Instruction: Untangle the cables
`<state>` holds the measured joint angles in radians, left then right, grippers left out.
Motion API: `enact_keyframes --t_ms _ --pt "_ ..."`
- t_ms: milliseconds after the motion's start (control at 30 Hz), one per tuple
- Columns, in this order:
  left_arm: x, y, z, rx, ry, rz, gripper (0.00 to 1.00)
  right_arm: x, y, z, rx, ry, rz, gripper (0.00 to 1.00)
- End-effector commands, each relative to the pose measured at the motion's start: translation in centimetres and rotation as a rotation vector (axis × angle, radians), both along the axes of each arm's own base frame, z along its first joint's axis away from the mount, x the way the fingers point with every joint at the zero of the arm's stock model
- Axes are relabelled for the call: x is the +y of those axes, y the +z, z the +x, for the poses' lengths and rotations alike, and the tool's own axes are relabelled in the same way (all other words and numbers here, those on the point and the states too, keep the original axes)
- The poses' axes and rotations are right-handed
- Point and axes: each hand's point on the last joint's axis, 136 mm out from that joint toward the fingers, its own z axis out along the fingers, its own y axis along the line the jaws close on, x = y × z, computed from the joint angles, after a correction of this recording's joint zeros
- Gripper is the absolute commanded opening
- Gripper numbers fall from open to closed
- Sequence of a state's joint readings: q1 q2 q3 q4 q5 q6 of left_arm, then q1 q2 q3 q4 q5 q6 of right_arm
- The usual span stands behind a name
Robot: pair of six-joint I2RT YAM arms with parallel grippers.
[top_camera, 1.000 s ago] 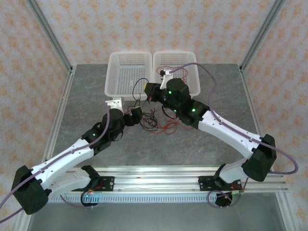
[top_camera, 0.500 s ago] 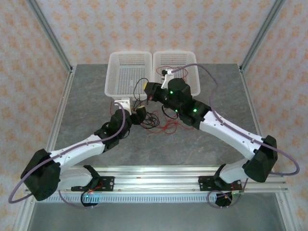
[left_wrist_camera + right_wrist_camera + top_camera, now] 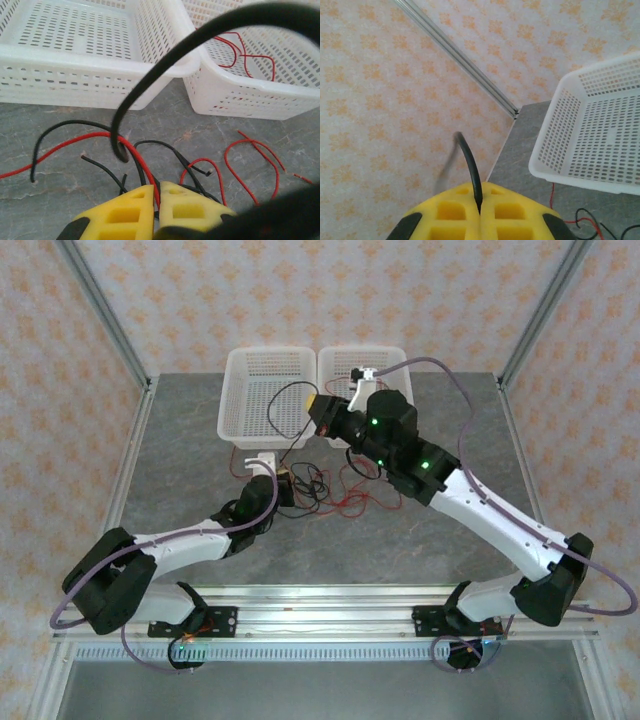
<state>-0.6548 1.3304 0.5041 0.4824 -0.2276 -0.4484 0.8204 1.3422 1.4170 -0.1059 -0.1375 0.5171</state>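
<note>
left gripper (image 3: 286, 480) was low above the table (image 3: 180, 460), yellow pads (image 3: 125, 215) pressed together with strands of the cables (image 3: 335, 492) pinched between them. that red and black tangle lay on the grey surface just in front of the left basket (image 3: 270, 351) and right basket (image 3: 365, 349). right gripper (image 3: 322, 404) hung raised at the baskets' near edge, jaws clamped on a black cable (image 3: 471, 165) that looped over the left basket and down to the heap. a red strand (image 3: 245, 50) sat in the right basket.
</note>
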Motion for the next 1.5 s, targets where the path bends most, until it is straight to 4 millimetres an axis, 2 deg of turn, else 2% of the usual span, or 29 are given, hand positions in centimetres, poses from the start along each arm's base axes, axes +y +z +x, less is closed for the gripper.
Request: enact_keyframes --t_ms 0,267,533,600,667,733,967,1067,1233,1333,1467 --pt "1.5 -3.1 -1.0 0.060 0.057 -0.007 0.00 -3.0 6.6 -0.3 -0.133 -0.066 0.063 0.00" --pt "2.8 -6.1 -2.6 0.119 0.091 -0.018 0.00 -5.0 10.8 0.9 -0.211 -0.120 0.047 0.00" --pt "3.5 -8.4 -4.1 0.179 0.098 -0.039 0.00 -4.9 14.4 2.5 -0.277 -0.154 -0.002 0.00" --pt "3.4 -8.3 -4.4 0.183 0.086 -0.053 0.15 -4.5 14.7 2.9 -0.281 -0.151 -0.009 0.00" --pt "3.3 -7.6 -4.6 0.167 0.075 -0.073 0.35 -3.9 14.2 3.2 -0.274 -0.136 -0.012 0.00" --pt "3.2 -6.4 -4.6 0.143 0.066 -0.085 0.45 -3.2 13.5 3.5 -0.261 -0.120 -0.013 0.00" --pt "3.6 -0.6 -4.7 0.039 0.048 -0.101 0.78 -1.5 10.3 4.8 -0.211 -0.088 -0.026 0.00" --pt "3.9 1.8 -5.0 0.006 0.037 -0.092 0.89 -1.0 9.7 5.5 -0.208 -0.087 -0.037 0.00" --pt "4.9 5.8 -5.9 -0.038 0.036 -0.090 0.99 0.5 9.5 7.0 -0.224 -0.072 -0.061 0.00" --pt "5.7 8.1 -6.7 -0.069 0.045 -0.104 0.99 1.8 8.8 8.5 -0.228 -0.066 -0.084 0.00" --pt "7.1 9.9 -7.5 -0.079 0.104 -0.154 0.99 3.6 7.0 10.9 -0.222 -0.065 -0.134 0.00"
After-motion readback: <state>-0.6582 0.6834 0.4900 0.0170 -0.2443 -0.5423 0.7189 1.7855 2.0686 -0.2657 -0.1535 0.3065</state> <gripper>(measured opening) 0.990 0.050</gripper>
